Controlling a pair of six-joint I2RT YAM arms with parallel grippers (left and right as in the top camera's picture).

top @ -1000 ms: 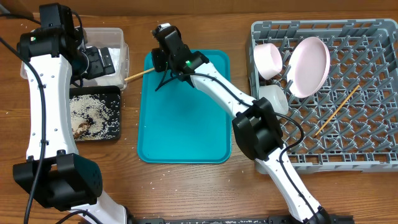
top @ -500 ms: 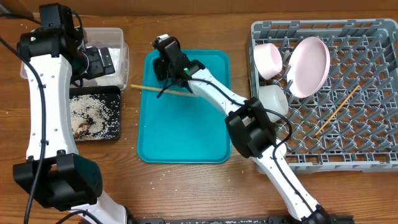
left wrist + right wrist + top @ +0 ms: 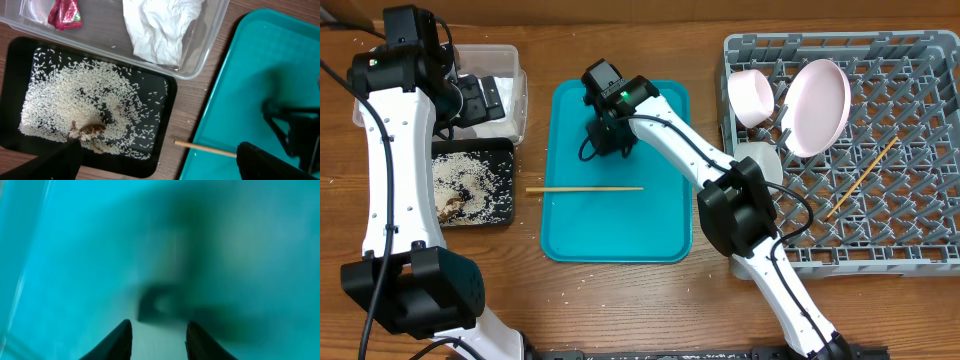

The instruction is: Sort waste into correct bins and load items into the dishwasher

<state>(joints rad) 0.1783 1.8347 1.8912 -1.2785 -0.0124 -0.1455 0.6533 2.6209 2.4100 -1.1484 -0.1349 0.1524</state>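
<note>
One chopstick (image 3: 585,189) lies flat across the left edge of the teal tray (image 3: 620,230), most of it on the tray and its left tip poking out over the table. The right gripper (image 3: 605,140) hangs above the far part of the tray, beyond the chopstick and not touching it. Its jaws are apart with nothing between them, though its own camera shows only a blur of teal. To the left of the tray, the left gripper (image 3: 472,98) hovers over the clear tub (image 3: 510,60), jaws spread wide and empty. In the tub sit a crumpled napkin (image 3: 160,27) and a red wrapper (image 3: 64,12). Touching the tub's near side is the black tray (image 3: 510,180), strewn with rice (image 3: 75,100) and a few brown scraps (image 3: 87,131). To the right of the teal tray stands the dish rack (image 3: 910,250), holding a plate (image 3: 818,106) on edge, a pink bowl (image 3: 752,97), a white bowl (image 3: 755,160) and a second chopstick (image 3: 860,180) lying aslant.
</note>
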